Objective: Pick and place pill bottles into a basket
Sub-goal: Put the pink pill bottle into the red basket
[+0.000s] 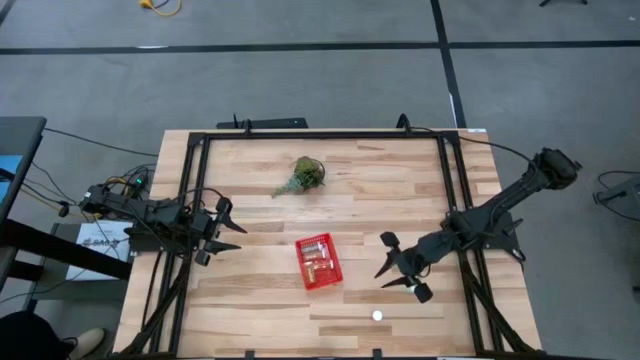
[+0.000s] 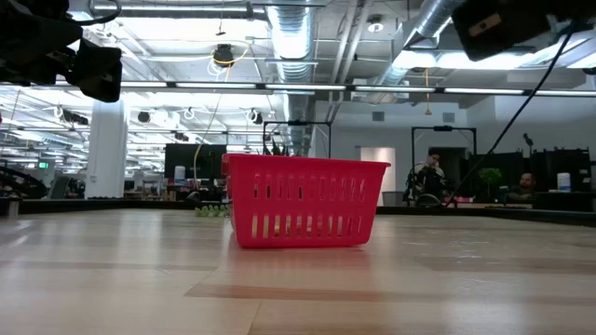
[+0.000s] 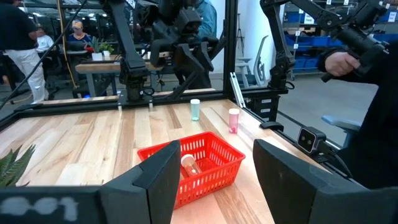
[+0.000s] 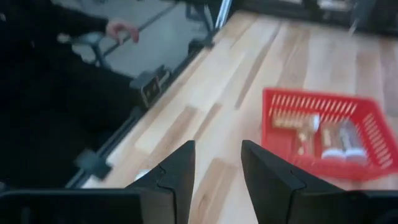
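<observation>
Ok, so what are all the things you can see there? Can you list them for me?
table: one, light wood, under everything
basket: one, bright red, middle of the table
pill bottles in the basket: several lying down, white caps; too blurred to count
pill bottles on the table: two standing in the left wrist view, white caps, beyond the basket near the right arm; the high view shows one clearly, the other partly hidden under the right gripper
plant sprig: one, green, on the far part of the table
person's hand: one, dark sleeve, beside the table
left gripper: one, dark, fingers open, at the table's left edge
right gripper: one, dark, fingers open, right of the basket
</observation>
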Robot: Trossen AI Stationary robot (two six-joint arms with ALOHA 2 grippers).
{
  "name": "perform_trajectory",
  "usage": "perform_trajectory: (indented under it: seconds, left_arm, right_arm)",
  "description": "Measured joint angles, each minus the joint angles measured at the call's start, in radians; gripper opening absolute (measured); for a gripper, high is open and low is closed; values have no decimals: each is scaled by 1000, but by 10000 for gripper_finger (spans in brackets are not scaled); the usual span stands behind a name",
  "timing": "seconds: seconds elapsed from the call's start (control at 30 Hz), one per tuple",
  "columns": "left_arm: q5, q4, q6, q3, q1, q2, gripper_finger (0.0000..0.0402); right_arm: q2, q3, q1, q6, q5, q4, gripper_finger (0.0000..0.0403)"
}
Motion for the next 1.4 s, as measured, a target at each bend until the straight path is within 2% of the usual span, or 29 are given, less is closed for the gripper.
perform_trajectory:
  seconds: [0.1, 0.27, 0.43, 0.63, 0.73, 1.07, 1.4]
  left_arm:
    - [0, 0, 0, 0, 0, 0, 192]
    - [0, 0, 0, 0, 0, 0, 192]
    - [0, 0, 0, 0, 0, 0, 192]
    - [0, 0, 0, 0, 0, 0, 192]
    - [0, 0, 0, 0, 0, 0, 192]
    - [0, 0, 0, 0, 0, 0, 192]
    - [0, 0, 0, 0, 0, 0, 192]
  right_arm:
    - [1, 24, 40, 1, 35, -77, 128]
    - [1, 49, 125, 1, 170, -91, 140]
    - [27, 50, 184, 42, 236, -97, 175]
    - [145, 50, 199, 92, 237, -54, 239]
    - [212, 73, 202, 97, 231, -64, 258]
    - [362, 187, 236, 184, 203, -173, 258]
    - [449, 223, 241, 245, 154, -164, 258]
